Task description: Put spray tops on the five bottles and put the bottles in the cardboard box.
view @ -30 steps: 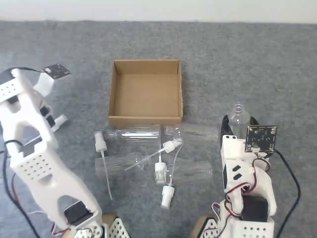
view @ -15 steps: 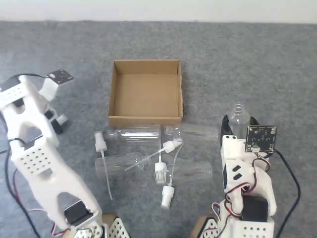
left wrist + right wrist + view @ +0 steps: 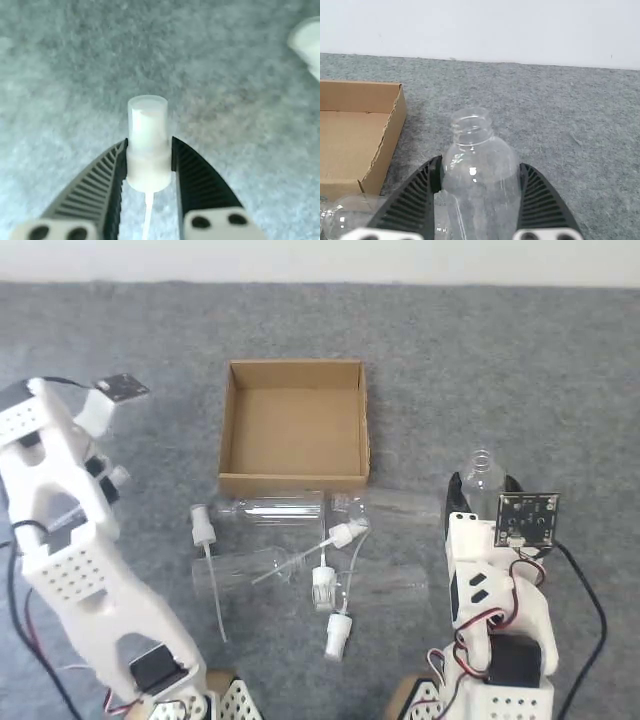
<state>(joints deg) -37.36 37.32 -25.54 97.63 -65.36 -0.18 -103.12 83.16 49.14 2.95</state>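
High view, far left: the left end effector [image 3: 108,483] hangs above the grey table [image 3: 520,360], well left of the box [image 3: 293,481]. In the left wrist view its fingers pinch a white spray top [image 3: 147,125] by the collar, and the top's thin tube runs back between them.

The box sits open side up at the middle of the table. Just in front of its near wall, four clear lying bottles [image 3: 268,510] rest on their sides in two rows. Four loose tops [image 3: 338,635] are scattered among and in front of them, with tubes crossing the bottles.

To the right, near the box's front corner, the right end effector [image 3: 483,486] grips an upright bottle [image 3: 483,468]. In the right wrist view its fingers press both sides of the body below the shoulder, and the neck is open.
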